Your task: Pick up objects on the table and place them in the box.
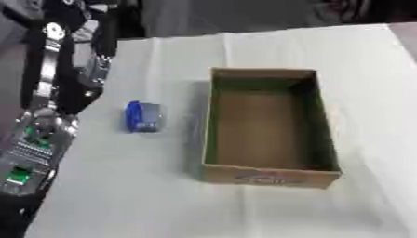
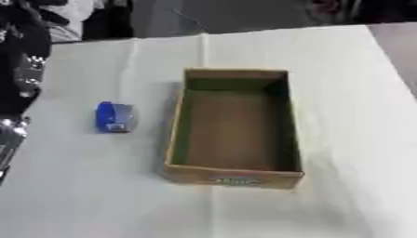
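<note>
A small blue and grey object (image 1: 142, 116) lies on the white tablecloth, just left of an open cardboard box (image 1: 269, 173). The box stands in the middle of the table with its long side running away from me, and its brown floor and green inner walls show inside. My left arm comes up along the left edge. Its forearm with green circuit boards (image 1: 29, 155) is at the lower left. The dark left hand (image 1: 81, 76) is above it, up and to the left of the blue object and apart from it. My right hand is in neither view.
The white cloth (image 1: 366, 93) covers the table, with bare cloth right of the box and in front of it. The table's far edge runs along the top, with dark floor and dark shapes beyond it.
</note>
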